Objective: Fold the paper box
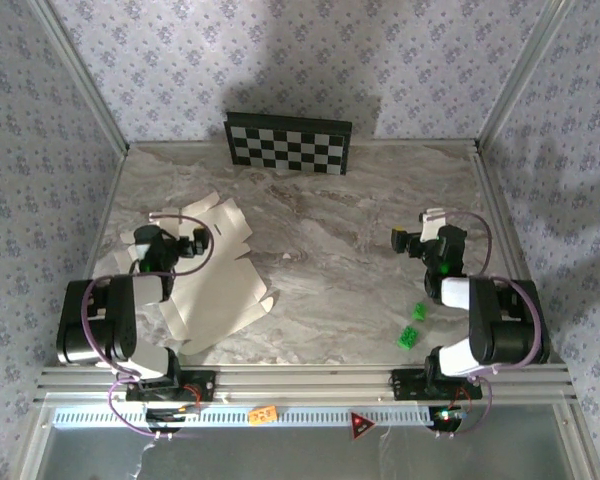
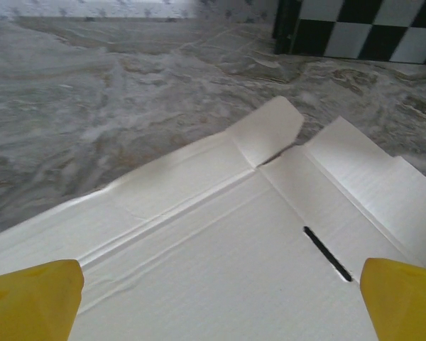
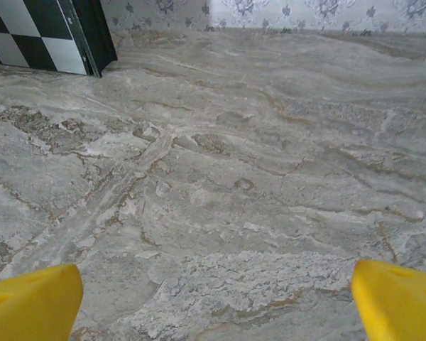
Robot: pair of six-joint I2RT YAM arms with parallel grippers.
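Note:
The paper box lies unfolded and flat on the left part of the table, cream-white face up, flaps spread. In the left wrist view the paper box shows creases, a dark slot and a raised corner flap. My left gripper hovers over the sheet's left part, open, and its yellow fingertips stand wide apart above the card with nothing between them. Over bare marble at the right, my right gripper is open too, its yellow fingertips far apart above the tabletop.
A black-and-white checkerboard panel stands at the back edge of the marble table. Two small green pieces lie near the right arm's base. Patterned walls close in the back and both sides.

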